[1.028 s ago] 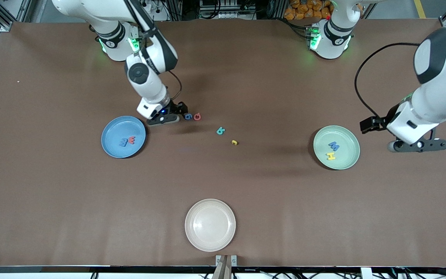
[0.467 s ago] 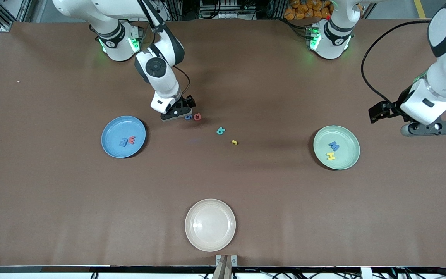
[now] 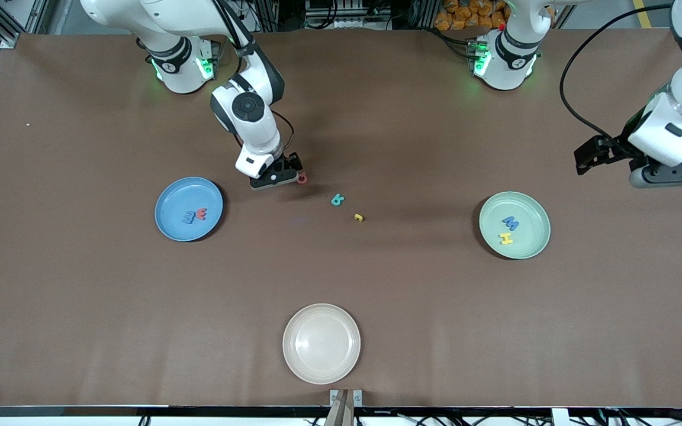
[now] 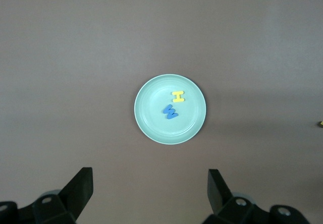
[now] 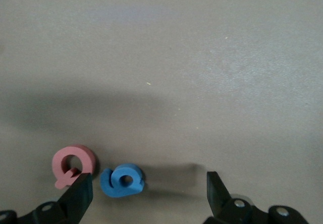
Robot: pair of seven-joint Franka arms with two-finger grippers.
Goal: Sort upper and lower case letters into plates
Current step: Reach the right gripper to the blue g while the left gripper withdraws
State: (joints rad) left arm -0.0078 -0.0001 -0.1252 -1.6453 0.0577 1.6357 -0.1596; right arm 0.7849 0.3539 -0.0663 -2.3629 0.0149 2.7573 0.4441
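Observation:
My right gripper (image 3: 276, 177) hangs low and open over a blue letter (image 5: 122, 180), which lies between its fingers, close to one of them. A red letter (image 5: 74, 164) lies beside that same finger, just outside it (image 3: 302, 178). A teal letter (image 3: 337, 200) and a yellow letter (image 3: 359, 218) lie loose mid-table. The blue plate (image 3: 175, 198) holds a blue and a red letter. The mint green plate (image 3: 530, 236) holds a blue letter (image 4: 171, 112) and a yellow one (image 4: 177, 96). My left gripper (image 3: 669, 174) is open and empty over bare table by the green plate (image 4: 151, 113).
An empty beige plate (image 3: 321, 343) sits near the table edge closest to the front camera. Both arm bases stand along the edge farthest from that camera. A black cable loops from the left arm's wrist.
My right gripper has shifted slightly to over the blue letter, hiding it in the front view. My left gripper has drawn away from the green plate.

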